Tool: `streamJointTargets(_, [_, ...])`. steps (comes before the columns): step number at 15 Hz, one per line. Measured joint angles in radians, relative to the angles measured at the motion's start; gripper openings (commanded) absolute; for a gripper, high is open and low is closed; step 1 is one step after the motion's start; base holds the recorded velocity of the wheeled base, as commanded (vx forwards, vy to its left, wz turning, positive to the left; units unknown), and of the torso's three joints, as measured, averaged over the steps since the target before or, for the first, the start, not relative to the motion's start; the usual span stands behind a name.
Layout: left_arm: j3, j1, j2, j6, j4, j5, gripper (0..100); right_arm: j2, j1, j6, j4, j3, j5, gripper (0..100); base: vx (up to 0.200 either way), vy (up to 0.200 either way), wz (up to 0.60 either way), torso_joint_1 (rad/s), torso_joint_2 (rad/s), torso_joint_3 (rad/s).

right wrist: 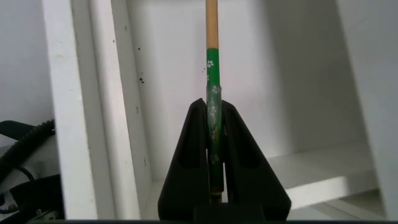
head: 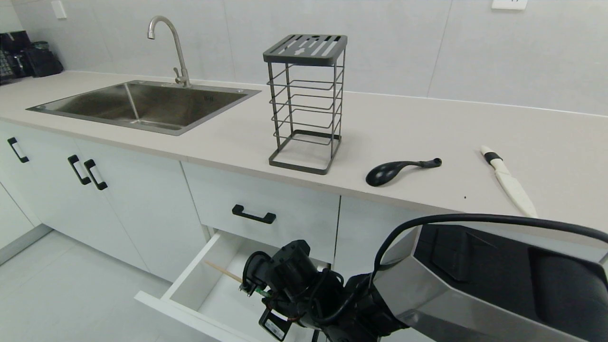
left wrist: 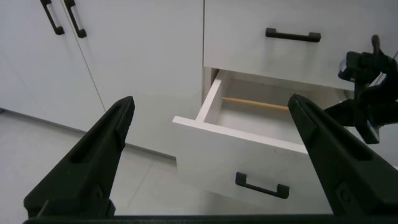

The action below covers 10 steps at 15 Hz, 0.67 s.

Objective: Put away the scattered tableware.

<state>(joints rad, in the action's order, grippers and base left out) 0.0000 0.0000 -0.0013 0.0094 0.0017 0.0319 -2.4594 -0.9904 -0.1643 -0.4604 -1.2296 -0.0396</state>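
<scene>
A wooden chopstick with a green end (right wrist: 212, 74) is clamped between the fingers of my right gripper (right wrist: 213, 112), which is shut on it. The chopstick (head: 223, 271) points into the open white drawer (head: 156, 300) under the counter, and my right gripper (head: 249, 286) hovers over the drawer's inside. On the counter lie a black spoon (head: 387, 172) and a white knife (head: 510, 185). My left gripper (left wrist: 211, 118) is open and holds nothing, out in front of the drawer (left wrist: 249, 155); past it I see the chopstick (left wrist: 255, 104) and the right gripper (left wrist: 367, 81).
A dark wire rack (head: 306, 102) stands on the counter left of the spoon. A steel sink (head: 142, 102) with a tap (head: 173, 42) is at the far left. A shut drawer (head: 254, 214) sits above the open one, with cabinet doors (head: 85, 173) to its left.
</scene>
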Motion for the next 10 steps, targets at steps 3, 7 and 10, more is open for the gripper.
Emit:
streamJointTargets(3, [0.0, 0.0, 0.0, 0.0, 0.0, 0.0, 100, -0.029, 0.011, 0.005, 0.0, -0.053, -0.001, 0, 0.0, 0.0, 0.0, -0.076, 0.32, 0.24])
streamJointTargets(7, [0.0, 0.0, 0.0, 0.0, 0.0, 0.0, 100, -0.044, 0.021, 0.005, -0.001, -0.119, -0.028, 0, 0.0, 0.0, 0.0, -0.008, 0.04, 0.03])
streamJointTargets(10, [0.0, 0.0, 0.0, 0.0, 0.0, 0.0, 100, -0.064, 0.029, 0.007, 0.001, -0.13, -0.055, 0, 0.0, 0.0, 0.0, 0.0, 0.0, 0.0])
